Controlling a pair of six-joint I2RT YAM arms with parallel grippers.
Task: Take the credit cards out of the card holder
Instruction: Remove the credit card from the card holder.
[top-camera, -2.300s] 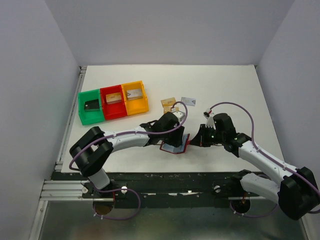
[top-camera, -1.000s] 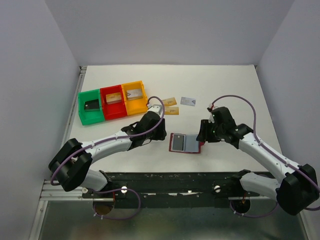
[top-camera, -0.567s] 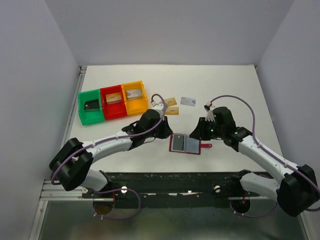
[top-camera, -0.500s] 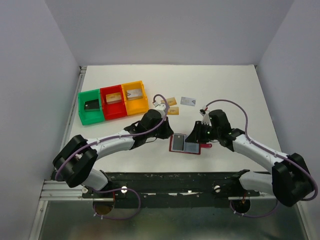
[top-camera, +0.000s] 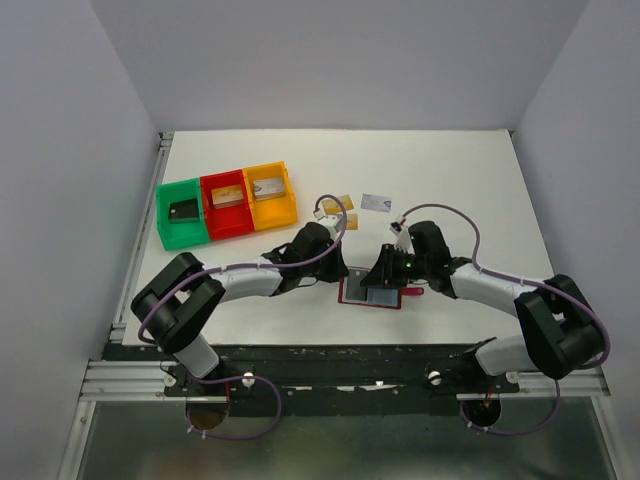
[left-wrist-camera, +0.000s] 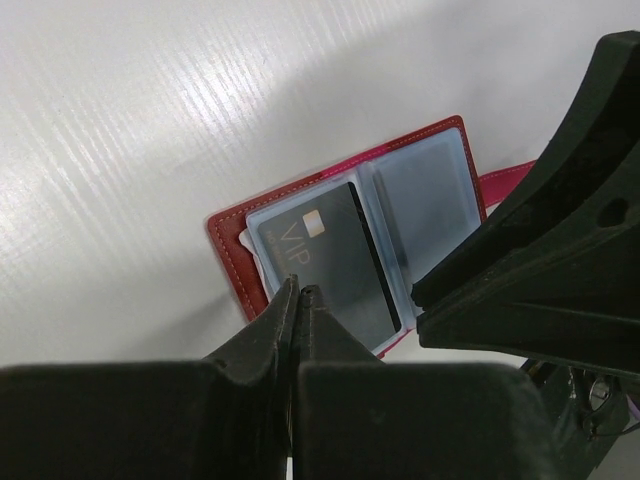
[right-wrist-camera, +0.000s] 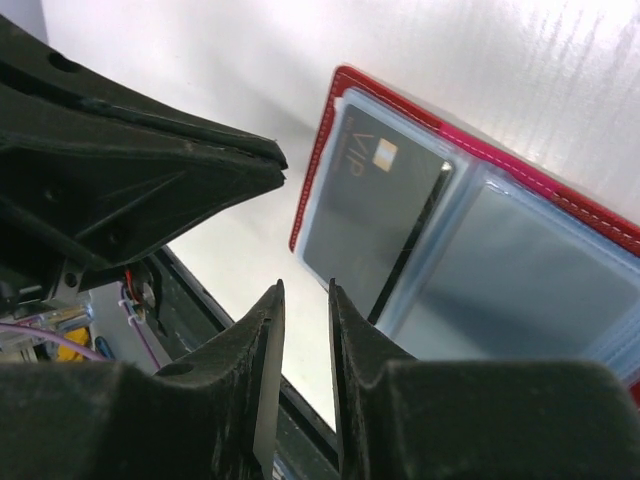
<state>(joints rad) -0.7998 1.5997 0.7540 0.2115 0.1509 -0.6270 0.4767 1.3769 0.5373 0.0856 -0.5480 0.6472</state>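
Note:
The card holder (top-camera: 370, 300) lies open on the table, dark red with pale blue sleeves (left-wrist-camera: 425, 195). One black credit card (left-wrist-camera: 335, 262) marked VIP sits in its left sleeve (right-wrist-camera: 375, 215); the other sleeve (right-wrist-camera: 520, 285) looks empty. My left gripper (left-wrist-camera: 298, 288) is shut, its tips at the lower-left edge of that card's sleeve (top-camera: 346, 274). My right gripper (right-wrist-camera: 306, 290) hovers low by the holder's near edge (top-camera: 381, 284), jaws a narrow gap apart with only table between them. Two gold credit cards (top-camera: 338, 203) (top-camera: 348, 220) and a pale one (top-camera: 376, 203) lie loose behind.
Green (top-camera: 182, 215), red (top-camera: 226, 205) and orange (top-camera: 268, 196) bins stand in a row at the back left, each with something small inside. The two grippers' fingers sit close together over the holder. The black rail (top-camera: 350, 355) runs along the table's near edge.

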